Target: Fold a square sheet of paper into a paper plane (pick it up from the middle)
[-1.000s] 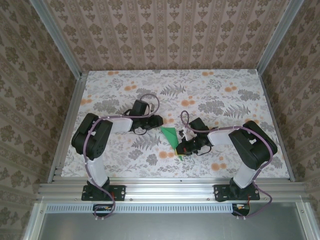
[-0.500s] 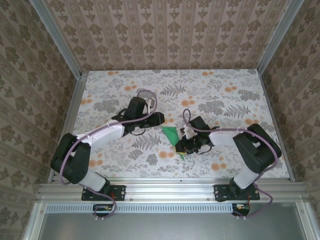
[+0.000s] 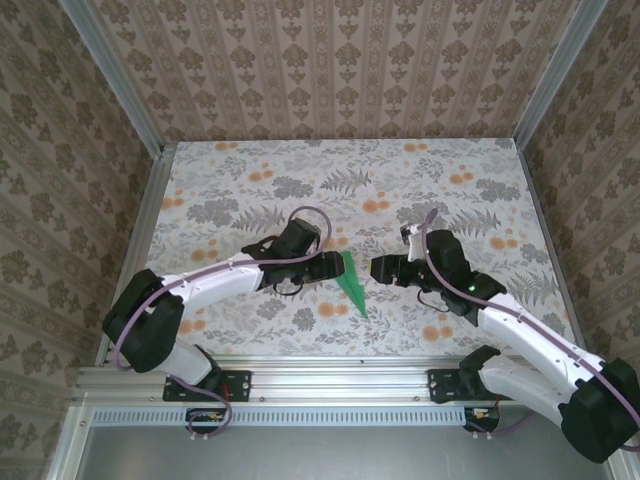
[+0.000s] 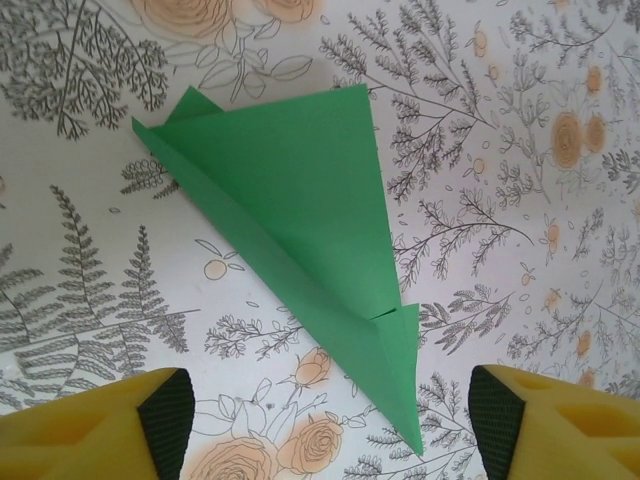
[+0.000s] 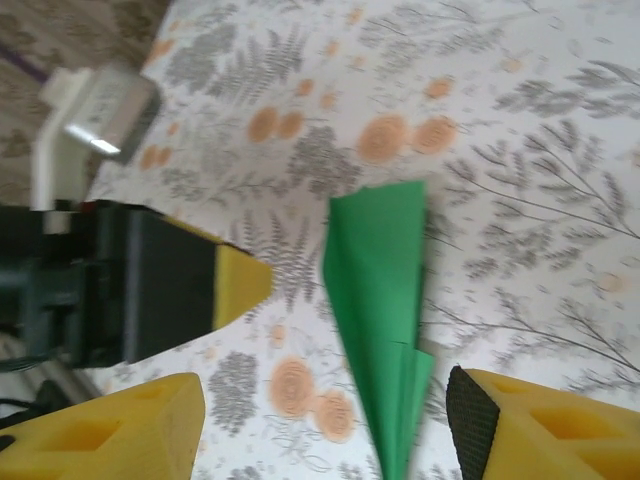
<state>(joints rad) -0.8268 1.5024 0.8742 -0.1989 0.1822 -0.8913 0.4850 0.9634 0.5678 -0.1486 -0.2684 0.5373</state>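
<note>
A: Edges first, quick. What boxes it in?

B: Floral surface point(image 3: 450, 190), with patterned walls point(image 3: 330, 70) on the left, far and right sides. Metal posts point(image 3: 110, 70) run up the two far corners. A metal rail point(image 3: 340, 380) runs along the near edge, with both arm bases bolted to it.

A: Open room?

B: The whole far half of the surface is bare, and so are wide strips along both side walls, except at the near ends. The arms crowd the near half, one stretching in from each side toward the middle.

A: Where's the paper plane?

B: The paper plane point(image 3: 352, 283) lies on the surface in the near middle, between the two grippers. It's well clear of the side walls and closer to the rail than to the far wall.

A: Grippers?

B: The left gripper point(image 3: 333, 267) is right at the plane's left edge, jaws spread wide and holding nothing. In the left wrist view its yellow jaws sit on either side of the plane's pointed end. Can't tell if they touch the paper. The right gripper point(image 3: 378, 268) also has its jaws apart and holds nothing, and a strip of bare surface separates it from the plane.

A: How does the plane look?

B: Bright green, plain, a long narrow dart. The tip points at the near edge and the wide end faces away. One long crease runs down its length with a flap layered over it. There's a small folded step near the tip, and a corner of the lower layer peeks out at the wide end.
</note>
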